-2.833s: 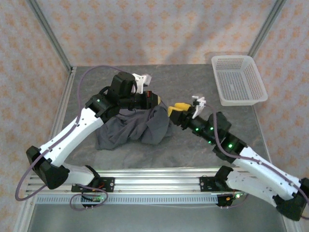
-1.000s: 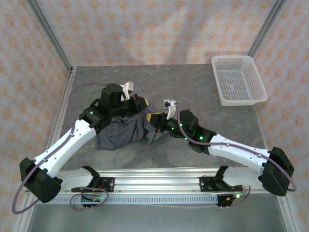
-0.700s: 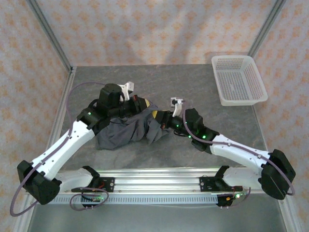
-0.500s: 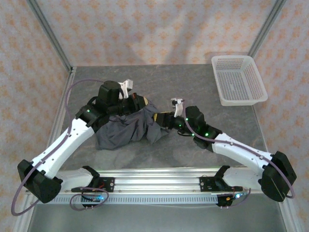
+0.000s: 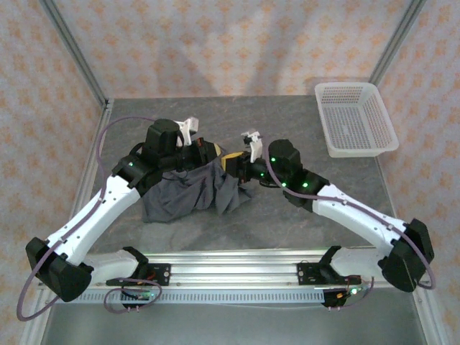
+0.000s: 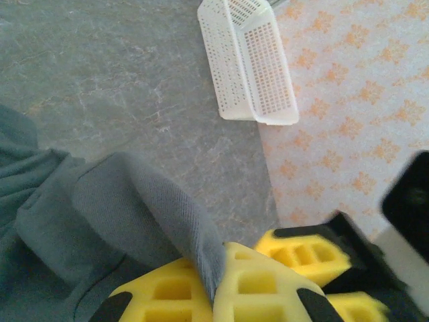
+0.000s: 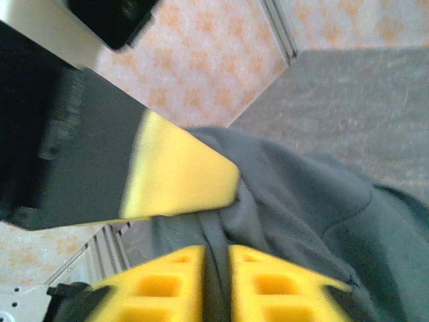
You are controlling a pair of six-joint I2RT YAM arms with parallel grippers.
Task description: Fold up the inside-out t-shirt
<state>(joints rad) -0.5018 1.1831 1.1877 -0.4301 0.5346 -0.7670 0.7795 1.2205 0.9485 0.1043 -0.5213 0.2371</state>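
Top view: shirt [image 5: 183, 198] lies bunched, left of the basket [image 5: 359, 149].
Grip: left gripper [image 5: 209, 152] and right gripper [image 5: 231, 161] both pinch it.
Folding: looks not started.

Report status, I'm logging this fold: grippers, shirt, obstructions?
Left gripper shut on t-shirt edge. Right gripper shut on t-shirt too. T-shirt crumpled, not folded. Basket far right, apart from it.

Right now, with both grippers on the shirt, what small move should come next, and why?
Probably open the left gripper while the right one holds the cloth, to take a new grip. The left gripper and the right gripper each pinch a fold of the t-shirt, close together at its far side, while the rest lies bunched on the table.
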